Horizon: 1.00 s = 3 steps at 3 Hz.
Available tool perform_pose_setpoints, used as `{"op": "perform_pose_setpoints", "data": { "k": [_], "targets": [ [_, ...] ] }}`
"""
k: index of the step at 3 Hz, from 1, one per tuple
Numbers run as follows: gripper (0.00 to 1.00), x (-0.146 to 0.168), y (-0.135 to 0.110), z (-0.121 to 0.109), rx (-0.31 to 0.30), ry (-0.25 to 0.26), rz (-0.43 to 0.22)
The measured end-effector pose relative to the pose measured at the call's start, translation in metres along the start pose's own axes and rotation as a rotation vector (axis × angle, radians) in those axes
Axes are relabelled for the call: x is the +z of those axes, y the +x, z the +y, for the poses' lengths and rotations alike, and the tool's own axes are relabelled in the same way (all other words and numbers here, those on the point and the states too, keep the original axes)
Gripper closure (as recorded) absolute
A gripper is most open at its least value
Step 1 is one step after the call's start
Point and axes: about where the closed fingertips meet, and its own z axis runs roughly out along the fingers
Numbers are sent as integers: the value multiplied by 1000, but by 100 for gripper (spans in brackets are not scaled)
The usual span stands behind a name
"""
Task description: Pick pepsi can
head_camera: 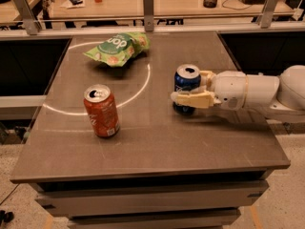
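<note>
Pincer [189, 92] closes around upright pepsi can [186, 78], table [157, 147] right side.

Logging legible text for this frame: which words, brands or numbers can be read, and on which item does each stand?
"don": white letters on the green snack bag; its other print is unreadable.
pepsi can: lettering too blurred to read and partly covered by the gripper, whose fingers close around it on the right of the table.
orange-red can: print too blurred to read.
Nothing else is legible.
</note>
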Motion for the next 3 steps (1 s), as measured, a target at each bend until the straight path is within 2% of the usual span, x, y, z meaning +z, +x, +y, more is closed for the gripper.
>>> {"op": "perform_pose_setpoints", "data": {
  "k": [1, 2, 3],
  "targets": [
    [86, 1, -15, -5, 18, 9, -28],
    [100, 1, -76, -28, 68, 2, -24],
    [100, 2, -76, -28, 105, 2, -25]
  ]
}}
